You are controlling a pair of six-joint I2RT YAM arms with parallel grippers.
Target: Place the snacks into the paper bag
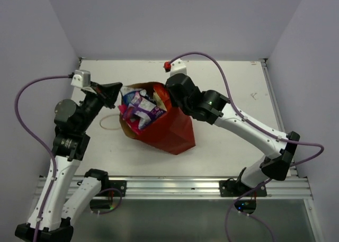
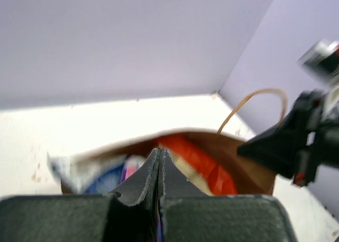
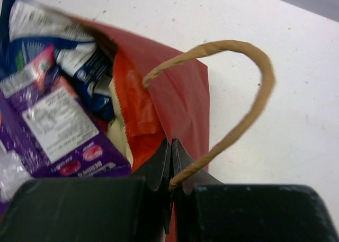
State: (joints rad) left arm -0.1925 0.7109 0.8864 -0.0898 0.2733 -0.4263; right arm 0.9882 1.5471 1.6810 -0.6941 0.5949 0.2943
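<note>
The red paper bag (image 1: 174, 132) stands tilted mid-table, its mouth open toward the back left. Several snacks (image 1: 141, 108) fill it. A purple packet (image 3: 58, 131), a blue-white one (image 3: 47, 35) and an orange-red one (image 3: 135, 109) show in the right wrist view. My left gripper (image 1: 118, 95) is shut at the bag's left rim. In its own view the closed tips (image 2: 159, 151) cover the near rim, with the orange-red packet (image 2: 196, 157) beyond. My right gripper (image 3: 172, 142) is shut on the red wall (image 3: 185, 93) where the cord handle (image 3: 254, 67) is attached.
A thin cord loop (image 1: 108, 123) lies on the table left of the bag. White walls enclose the table on three sides. An aluminium rail (image 1: 169, 186) runs along the near edge. Purple cables arc over both arms.
</note>
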